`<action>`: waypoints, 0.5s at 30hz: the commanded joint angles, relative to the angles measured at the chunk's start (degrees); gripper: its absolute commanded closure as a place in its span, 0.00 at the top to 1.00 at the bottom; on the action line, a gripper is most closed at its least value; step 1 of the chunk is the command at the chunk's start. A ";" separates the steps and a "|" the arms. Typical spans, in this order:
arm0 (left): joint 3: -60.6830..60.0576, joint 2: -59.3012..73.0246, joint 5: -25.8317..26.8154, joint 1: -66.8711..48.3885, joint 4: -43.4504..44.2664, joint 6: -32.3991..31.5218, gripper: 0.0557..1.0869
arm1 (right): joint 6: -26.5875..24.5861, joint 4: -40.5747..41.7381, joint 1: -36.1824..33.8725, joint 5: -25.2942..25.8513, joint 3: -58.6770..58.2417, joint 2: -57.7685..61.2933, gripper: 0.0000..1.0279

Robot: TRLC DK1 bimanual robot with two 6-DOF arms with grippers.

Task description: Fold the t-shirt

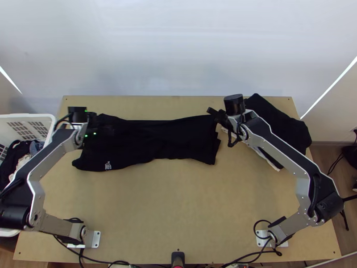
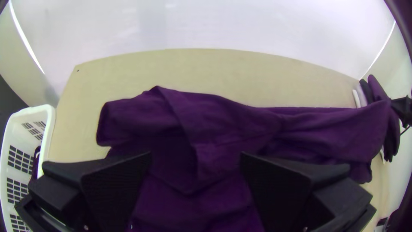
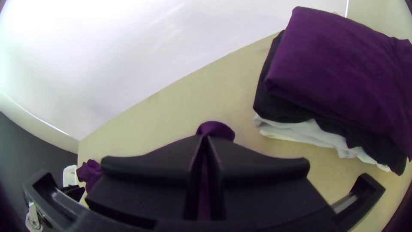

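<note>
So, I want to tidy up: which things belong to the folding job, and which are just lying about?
In the job:
- t-shirt
- right gripper, shut on one end
- left gripper, open over it

Lying about:
- folded pile
- basket with clothes inside

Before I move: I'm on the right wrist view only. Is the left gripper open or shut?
Observer: Open. Fingers of the left gripper stand well apart over the T-shirt.
Operator: Copy. How does the rest of the shirt lie from there to my side?
Observer: By the top view, it's one long band across the table, narrower in the middle than at its left end, reaching the right gripper.
</note>
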 commanded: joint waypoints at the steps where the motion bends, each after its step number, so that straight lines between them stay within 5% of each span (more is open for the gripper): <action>1: -0.28 8.07 -1.14 -2.12 9.26 1.48 0.96 | -0.14 0.09 1.85 -0.02 0.11 -0.58 0.03; 6: 1.39 13.26 -1.31 -2.03 9.35 3.95 0.92 | -0.23 0.09 2.81 -0.02 0.38 -1.37 0.03; 8: 1.13 14.49 -1.40 -2.21 9.35 5.97 0.71 | -0.32 0.09 2.81 -0.11 0.73 -1.63 0.03; 10: 2.62 15.81 -5.45 -2.56 9.35 5.88 0.20 | -0.49 0.09 2.81 -0.11 0.99 -1.81 0.03; 11: 3.42 16.07 -6.32 -2.56 9.35 5.88 0.03 | -0.58 0.09 2.81 -0.11 1.17 -1.90 0.03; 15: 7.46 13.26 -6.50 -0.89 8.91 2.72 0.03 | -1.37 0.36 2.64 -0.02 1.43 -2.07 0.03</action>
